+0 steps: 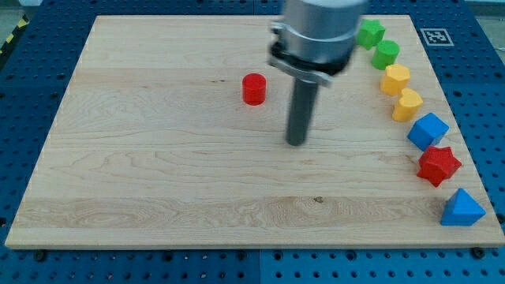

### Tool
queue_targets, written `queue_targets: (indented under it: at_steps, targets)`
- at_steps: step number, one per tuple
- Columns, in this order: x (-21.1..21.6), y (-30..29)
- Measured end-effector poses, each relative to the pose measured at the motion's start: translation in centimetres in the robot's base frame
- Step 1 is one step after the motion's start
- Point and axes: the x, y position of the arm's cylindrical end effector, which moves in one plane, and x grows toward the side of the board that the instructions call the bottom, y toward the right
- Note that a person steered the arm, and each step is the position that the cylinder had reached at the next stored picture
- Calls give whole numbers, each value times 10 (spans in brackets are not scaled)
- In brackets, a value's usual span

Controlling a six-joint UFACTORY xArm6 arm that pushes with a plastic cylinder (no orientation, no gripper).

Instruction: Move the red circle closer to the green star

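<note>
Wooden board (158,181): bears every block; sits on a blue pegboard table (24,268).
Red circle (254,89): upper middle of board, alone.
Green star (370,34): view's top right, heads a curved row.
Row below star: green block (386,54), yellow block (395,80), yellow heart (407,104), blue block (428,131), red star (438,166), blue triangle (461,209).
My tip (296,143): lower right of circle, apart.
Pincer: none, only a rod.

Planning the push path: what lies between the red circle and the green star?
In the camera view my arm above the rod stands between the red circle and the green star; otherwise only bare board.
</note>
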Motion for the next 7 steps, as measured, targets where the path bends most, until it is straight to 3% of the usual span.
queue_targets:
  at_steps: [5,7]
  targets:
    - [-104,-78]
    - [-56,-78]
